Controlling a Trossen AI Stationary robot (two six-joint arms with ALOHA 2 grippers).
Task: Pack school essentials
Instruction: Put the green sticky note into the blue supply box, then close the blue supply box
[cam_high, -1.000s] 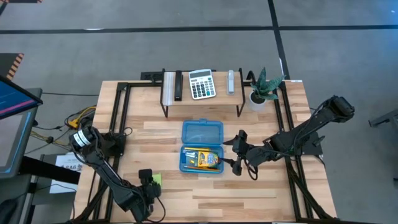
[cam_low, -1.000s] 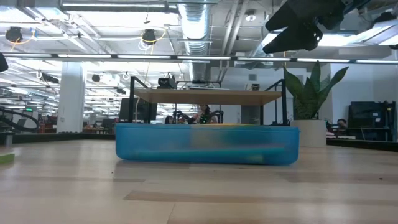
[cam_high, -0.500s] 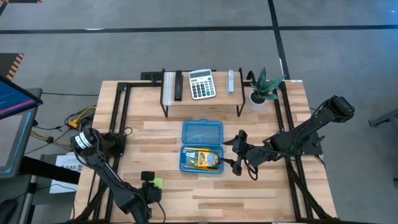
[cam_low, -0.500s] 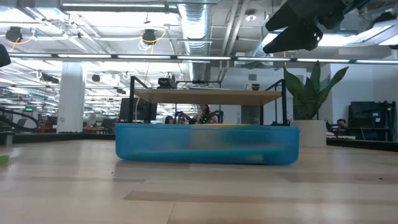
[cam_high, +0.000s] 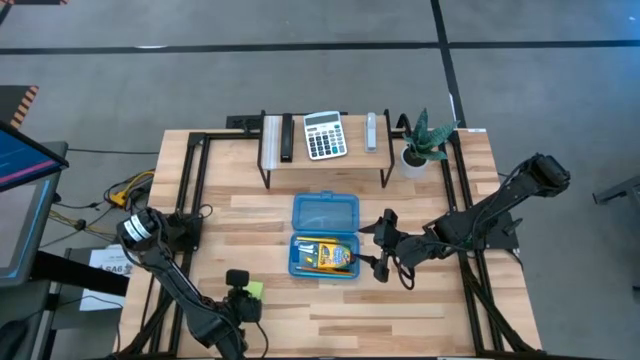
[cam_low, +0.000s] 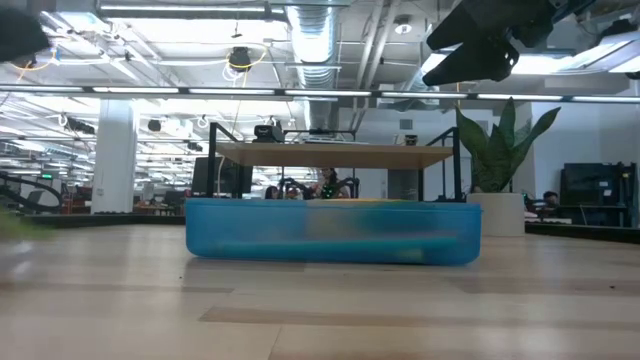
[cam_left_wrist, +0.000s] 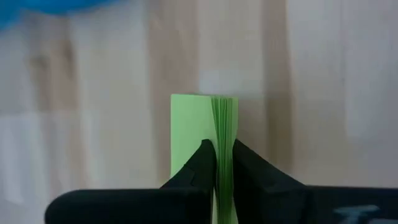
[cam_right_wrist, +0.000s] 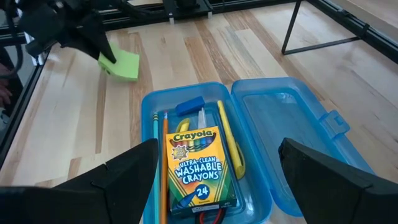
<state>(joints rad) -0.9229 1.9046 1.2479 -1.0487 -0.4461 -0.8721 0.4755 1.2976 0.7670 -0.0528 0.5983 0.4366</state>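
The lime sticky-note pad (cam_left_wrist: 214, 127) hangs just above the table's near left part, with my left gripper (cam_high: 240, 288) shut on it. The right wrist view also shows the pad (cam_right_wrist: 122, 63). The blue pencil case (cam_high: 325, 256) lies open at mid-table, its lid (cam_high: 325, 213) flat on the far side. In it lie the crayon box (cam_right_wrist: 198, 168), pencils (cam_right_wrist: 165, 168), a blue eraser (cam_right_wrist: 189, 106) and red scissor handles (cam_right_wrist: 205, 218). My right gripper (cam_high: 379, 244) hovers open just right of the case. My left gripper pinches the pad between its two fingers (cam_left_wrist: 204, 167), one on each broad face, at the pad's end nearest the gripper (cam_left_wrist: 224, 163). All the sheets lie in the pinch. The fingers slant down from above. The pad hangs tilted, clear of the table.
A black-framed shelf (cam_high: 325, 158) at the far edge carries the calculator (cam_high: 324, 135) and two small bars. The potted plant (cam_high: 422, 142) stands at the far right. Bare wood lies near the front edge and left of the case.
My left gripper has come up and a little toward the far edge with the sticky-note pad. The pad has left the table top and now hangs tilted. My right arm has kept still.
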